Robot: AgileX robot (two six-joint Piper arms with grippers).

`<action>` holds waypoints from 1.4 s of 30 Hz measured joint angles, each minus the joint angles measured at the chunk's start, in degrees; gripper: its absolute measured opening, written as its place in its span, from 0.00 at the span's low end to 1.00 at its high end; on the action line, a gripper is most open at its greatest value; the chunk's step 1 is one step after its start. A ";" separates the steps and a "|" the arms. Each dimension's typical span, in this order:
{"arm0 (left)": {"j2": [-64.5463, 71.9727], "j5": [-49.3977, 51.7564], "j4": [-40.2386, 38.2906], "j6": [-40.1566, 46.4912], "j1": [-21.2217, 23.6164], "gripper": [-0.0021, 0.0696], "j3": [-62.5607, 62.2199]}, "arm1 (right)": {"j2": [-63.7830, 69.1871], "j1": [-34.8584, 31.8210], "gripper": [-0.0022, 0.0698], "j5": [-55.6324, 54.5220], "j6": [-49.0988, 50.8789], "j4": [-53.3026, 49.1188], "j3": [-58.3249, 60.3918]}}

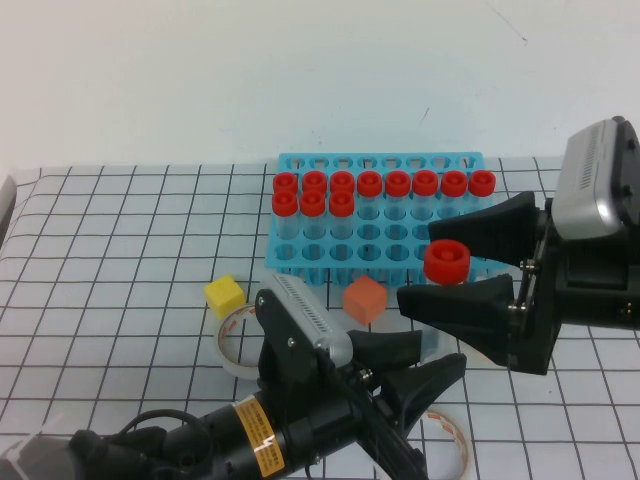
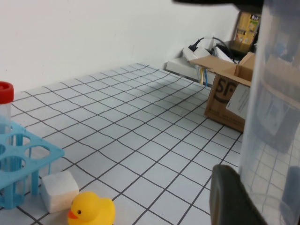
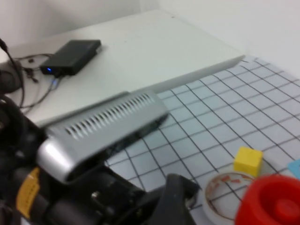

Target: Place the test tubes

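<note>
I count eleven capped tubes (image 1: 370, 184) seated in the far blue rack (image 1: 470, 160), many holes left, while my left pincer (image 1: 438, 354) near centre grips another test tube (image 1: 447, 262), its red cap between my right pincer (image 1: 420, 265)'s wide-spread jaws.

Not much to read here tbh. The cardboard box (image 2: 218, 107) sitting past the table has big black letters "SF" on its side, and whatever follows is covered by a white sheet (image 2: 239, 101) stuck over it, whose print is too small to make out. The left arm (image 1: 190, 452) wears a yellow sticker (image 1: 258, 441) with a black lightning-bolt warning sign plus tiny lines I can't read. The yellowish packet (image 2: 246, 27) behind the box has print too, just not legible.
</note>
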 joint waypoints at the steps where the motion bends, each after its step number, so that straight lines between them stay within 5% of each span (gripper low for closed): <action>1: 0.00 -0.24 0.00 0.00 0.00 0.32 -0.08 | 0.00 0.00 0.91 -0.31 0.00 0.00 0.00; 17: 0.00 -0.46 0.22 0.10 0.00 0.32 -0.08 | 0.00 0.00 0.91 1.82 0.00 -0.13 0.00; 22: 0.00 -0.46 0.25 0.10 0.00 0.32 -0.08 | 0.00 0.00 0.71 2.04 0.00 -0.13 0.00; 25: 0.00 -0.54 0.61 0.23 0.00 0.32 -0.08 | 0.00 0.00 0.43 1.91 0.00 -0.13 0.00; 35: 0.00 -0.68 1.42 1.38 0.66 0.33 -0.08 | 0.00 0.00 0.41 1.79 0.00 -0.13 0.00; 42: -0.40 -0.68 9.33 -2.77 8.10 0.61 -0.08 | 0.00 0.00 0.41 -0.02 0.00 -0.13 0.00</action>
